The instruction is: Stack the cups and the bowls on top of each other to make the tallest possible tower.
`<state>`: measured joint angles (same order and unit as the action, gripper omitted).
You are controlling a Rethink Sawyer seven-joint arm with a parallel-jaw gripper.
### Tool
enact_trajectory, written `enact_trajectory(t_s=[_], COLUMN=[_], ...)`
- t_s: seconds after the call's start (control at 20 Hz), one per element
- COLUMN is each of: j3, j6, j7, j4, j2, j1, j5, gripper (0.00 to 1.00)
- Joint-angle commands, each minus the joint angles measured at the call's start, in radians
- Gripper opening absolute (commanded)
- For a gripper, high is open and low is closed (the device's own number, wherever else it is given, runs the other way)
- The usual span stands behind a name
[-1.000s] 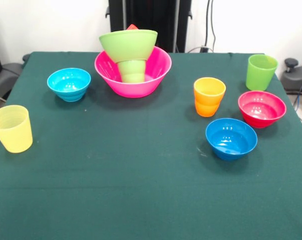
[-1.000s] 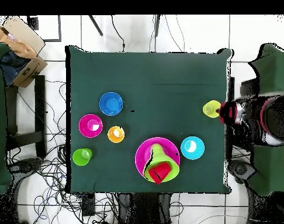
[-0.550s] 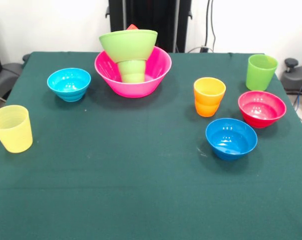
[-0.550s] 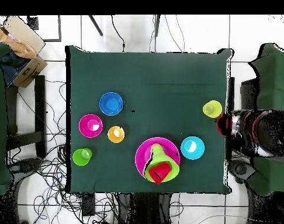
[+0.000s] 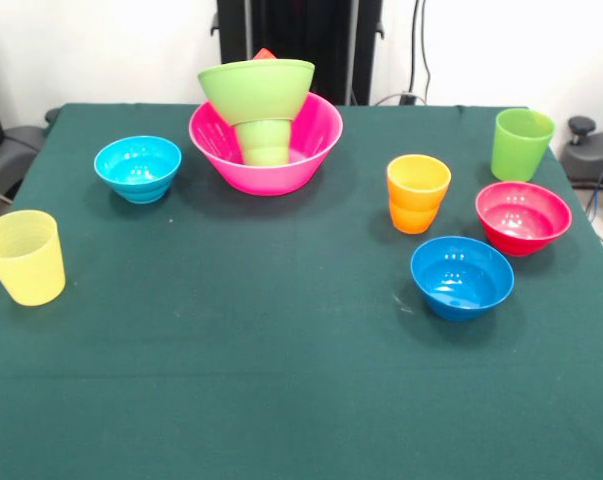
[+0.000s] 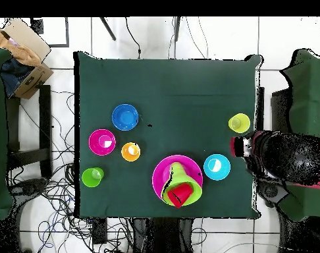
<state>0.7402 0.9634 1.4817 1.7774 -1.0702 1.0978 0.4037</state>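
text: none legible | labels/brands: none readable on the cups, the bowls or the tablecloth | numbers/signs: none | cardboard box [image 6: 23, 56] at upper left of the overhead view: any print too small to read

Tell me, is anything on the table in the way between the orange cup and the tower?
Nothing visible is. Bare green cloth lies between the orange cup and the tower. The magenta bowl and darker blue bowl sit on the orange cup's other side.
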Motion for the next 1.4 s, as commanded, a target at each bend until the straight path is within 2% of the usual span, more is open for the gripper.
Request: enact_trajectory(t_s=[0.05,0.2,0.35,0.45,0.55,0.7,1.0,1.4], j3=[-0.083,-0.115,-0.132,-0.113,-0.098,-0.086,-0.073,-0.091], j6=[-0.203,-0.190,-0.118,-0.126,-0.167,-0.172,-0.140,-0.157], j7=[0.033,0.066,0.037,0.012,-0.007,-0.020,-0.056,-0.008], j4=[0.083,0.047,0.003,-0.010,-0.012,-0.036,-0.052,-0.069], j2=[0.230,0.273,0.291,0.330,0.363,0.395,0.413,0.431], j1=[-0.120,-0.162,-0.191,-0.174,-0.158,-0.147,-0.132,-0.172], j5=[0.211,0.224,0.213,0.160,0.148,0.130,0.126,0.146], gripper=[1.00,1.00,1.00,1.00,1.00,1.00,1.00,1.00])
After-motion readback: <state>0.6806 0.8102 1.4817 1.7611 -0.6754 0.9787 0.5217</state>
